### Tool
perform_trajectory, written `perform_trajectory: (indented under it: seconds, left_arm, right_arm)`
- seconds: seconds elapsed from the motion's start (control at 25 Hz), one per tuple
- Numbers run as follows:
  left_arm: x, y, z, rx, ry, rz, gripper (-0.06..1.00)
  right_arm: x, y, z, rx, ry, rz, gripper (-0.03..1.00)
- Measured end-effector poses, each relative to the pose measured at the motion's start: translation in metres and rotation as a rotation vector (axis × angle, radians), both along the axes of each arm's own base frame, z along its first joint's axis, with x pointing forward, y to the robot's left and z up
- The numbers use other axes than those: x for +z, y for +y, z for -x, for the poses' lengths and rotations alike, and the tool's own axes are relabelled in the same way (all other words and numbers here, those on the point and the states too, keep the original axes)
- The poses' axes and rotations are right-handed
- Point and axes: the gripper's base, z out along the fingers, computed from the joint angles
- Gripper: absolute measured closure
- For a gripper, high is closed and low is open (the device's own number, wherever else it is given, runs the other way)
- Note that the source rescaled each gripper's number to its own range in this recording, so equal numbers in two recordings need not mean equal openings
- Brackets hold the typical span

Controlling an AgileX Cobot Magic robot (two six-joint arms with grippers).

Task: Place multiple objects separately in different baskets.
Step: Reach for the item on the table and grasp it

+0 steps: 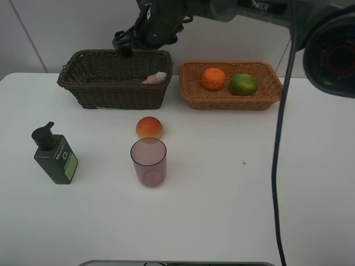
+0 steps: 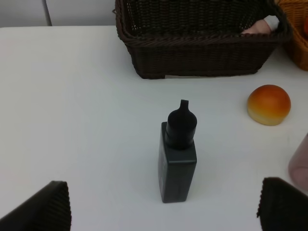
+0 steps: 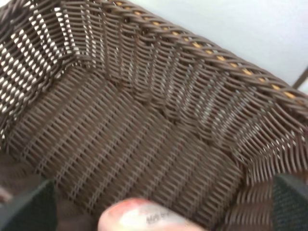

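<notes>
Overhead, the right gripper (image 3: 159,202) hangs wide open and empty above the pink bottle (image 1: 155,78) lying in the dark basket (image 1: 111,91), while the left gripper (image 2: 163,211), equally open and empty, faces the pump bottle (image 2: 177,159).

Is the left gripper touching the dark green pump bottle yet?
Apart. The left wrist view shows the pump bottle standing upright between the open fingers, with bare white table showing on either side of it.

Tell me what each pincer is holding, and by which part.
Nothing. The left pincer is open, clear of the pump bottle. The right pincer is open over the dark basket, and the pink bottle lies loose inside.
</notes>
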Motion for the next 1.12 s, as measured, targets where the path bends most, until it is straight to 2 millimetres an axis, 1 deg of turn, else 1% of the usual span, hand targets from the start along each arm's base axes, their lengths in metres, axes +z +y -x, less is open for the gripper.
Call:
perform_trajectory:
  seconds: [0.44,0.56,0.64,0.84,0.96,1.12]
  left_arm:
    - [0.0,0.0,0.0,0.0,0.0,0.0,-0.05]
    - [0.0,0.0,0.0,0.0,0.0,0.0,-0.05]
    - [0.0,0.0,0.0,0.0,0.0,0.0,-0.05]
    - [0.0,0.0,0.0,0.0,0.0,0.0,-0.05]
    - [0.0,0.0,0.0,0.0,0.0,0.0,-0.05]
    - [0.0,0.0,0.0,0.0,0.0,0.0,-0.05]
  right_arm:
    - [0.035,-0.022,0.026,-0.039,0.155,0.125,0.08]
    - [0.047,-0.027,0.036,-0.041,0.19,0.156,0.08]
    - [0.051,-0.029,0.042,-0.039,0.221,0.185,0.08]
    - [0.056,-0.037,0.057,-0.019,0.28,0.255,0.08]
    - [0.057,-0.045,0.071,-0.011,0.31,0.28,0.08]
    - [0.051,-0.061,0.091,-0.004,0.346,0.302,0.08]
